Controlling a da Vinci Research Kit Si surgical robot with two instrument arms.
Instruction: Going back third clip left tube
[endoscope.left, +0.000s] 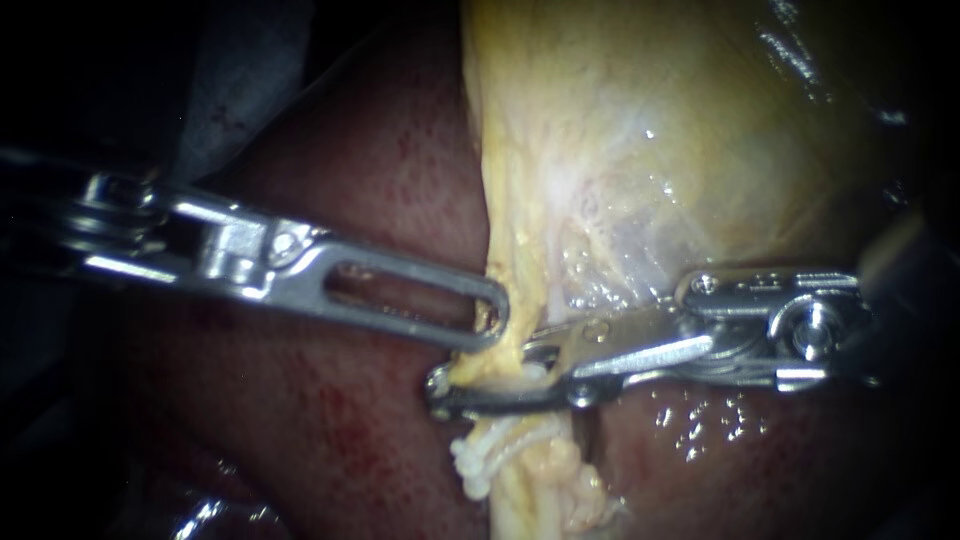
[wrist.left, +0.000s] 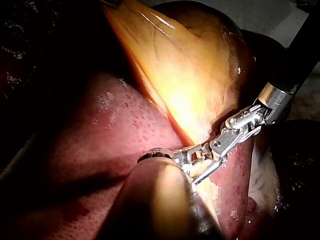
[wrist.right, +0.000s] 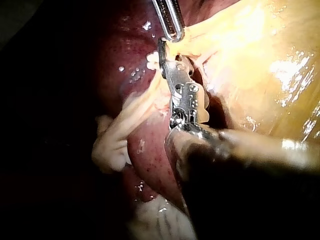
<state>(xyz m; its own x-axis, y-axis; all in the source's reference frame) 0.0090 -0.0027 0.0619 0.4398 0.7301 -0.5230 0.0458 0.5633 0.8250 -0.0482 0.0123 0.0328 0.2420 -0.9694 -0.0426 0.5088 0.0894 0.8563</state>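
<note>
My left instrument (endoscope.left: 490, 318) reaches in from the left with a slotted jaw, shut on the yellow tissue at the lower end of the gallbladder (endoscope.left: 650, 130). From that tissue a pale tube (endoscope.left: 525, 485) runs down over the liver (endoscope.left: 340, 430). My right instrument (endoscope.left: 485, 378) comes in from the right, just below the left tip. Its jaws stand open across the tube, one on each side. In the right wrist view the same jaws (wrist.right: 167, 60) straddle the pale strands (wrist.right: 130, 120), close under the left instrument's slotted jaw (wrist.right: 171, 22). I cannot tell another clip apart from the jaws.
Dark red liver surrounds the tube on both sides. A white clip sits across the tube just below the right jaws. The gallbladder fills the upper right. In the left wrist view the right instrument's shaft (wrist.left: 295, 60) crosses above the liver.
</note>
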